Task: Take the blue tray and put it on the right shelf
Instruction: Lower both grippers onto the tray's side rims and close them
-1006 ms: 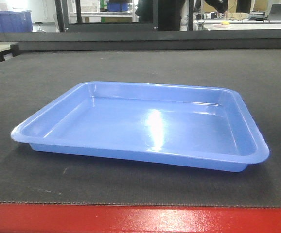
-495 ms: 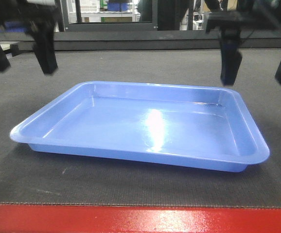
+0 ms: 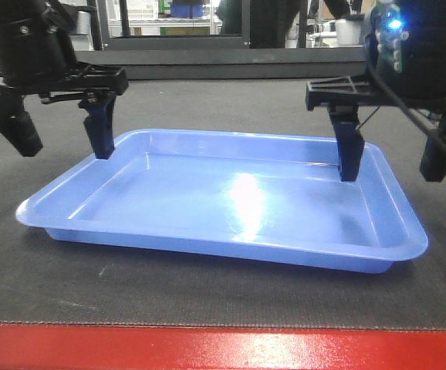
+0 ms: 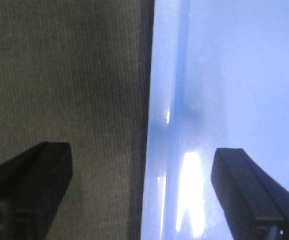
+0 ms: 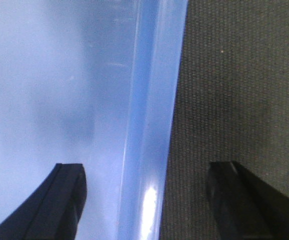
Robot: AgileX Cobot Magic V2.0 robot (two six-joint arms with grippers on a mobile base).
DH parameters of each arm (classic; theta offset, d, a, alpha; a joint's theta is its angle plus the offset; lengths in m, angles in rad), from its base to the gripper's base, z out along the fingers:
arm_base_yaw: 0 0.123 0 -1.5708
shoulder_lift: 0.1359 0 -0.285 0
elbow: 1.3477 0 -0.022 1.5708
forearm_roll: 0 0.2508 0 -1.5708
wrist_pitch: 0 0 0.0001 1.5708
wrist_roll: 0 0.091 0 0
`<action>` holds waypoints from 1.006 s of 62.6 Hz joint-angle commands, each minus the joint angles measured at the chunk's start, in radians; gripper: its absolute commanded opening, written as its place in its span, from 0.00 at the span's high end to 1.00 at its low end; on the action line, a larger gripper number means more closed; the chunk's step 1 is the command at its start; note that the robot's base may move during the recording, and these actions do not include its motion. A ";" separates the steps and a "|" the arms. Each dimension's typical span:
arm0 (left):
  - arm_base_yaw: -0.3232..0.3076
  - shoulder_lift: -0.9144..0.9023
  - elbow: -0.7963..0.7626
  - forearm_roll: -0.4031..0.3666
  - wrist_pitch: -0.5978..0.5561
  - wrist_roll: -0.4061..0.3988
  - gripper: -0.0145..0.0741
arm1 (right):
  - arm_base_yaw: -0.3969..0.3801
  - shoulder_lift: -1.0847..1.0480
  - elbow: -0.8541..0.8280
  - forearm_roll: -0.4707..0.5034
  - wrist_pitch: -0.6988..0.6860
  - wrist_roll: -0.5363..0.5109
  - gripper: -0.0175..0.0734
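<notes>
Underneath, dark mat (image 3: 207, 297) bears blue tray (image 3: 231, 204).

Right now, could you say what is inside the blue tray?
Inside the blue tray: only one finger each of left gripper and right gripper; mat beneath is hidden.

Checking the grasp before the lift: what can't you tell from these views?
The right shelf: in no view.
Jaw height: both wrist views look straight down, so how far the jaws of the left gripper and right gripper sit above or below the rim of the blue tray is unclear.
Contact: in the front view, whether the inner jaws touch the tray floor is unclear.
Tray ends: cut off by the wrist views' edges; the close rim is blurred.
</notes>
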 commanded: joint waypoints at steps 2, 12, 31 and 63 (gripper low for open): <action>-0.005 -0.019 -0.064 0.002 -0.003 -0.018 0.30 | -0.005 -0.024 -0.032 -0.015 -0.034 0.004 0.16; -0.005 0.013 -0.070 0.000 -0.005 -0.018 0.30 | -0.005 0.010 -0.032 -0.014 -0.037 0.004 0.16; -0.005 0.059 -0.070 -0.015 -0.005 -0.018 0.30 | -0.005 0.025 -0.032 -0.014 -0.063 0.004 0.21; -0.005 0.061 -0.070 -0.015 -0.008 -0.018 0.85 | -0.005 0.054 -0.032 -0.014 -0.030 0.004 0.78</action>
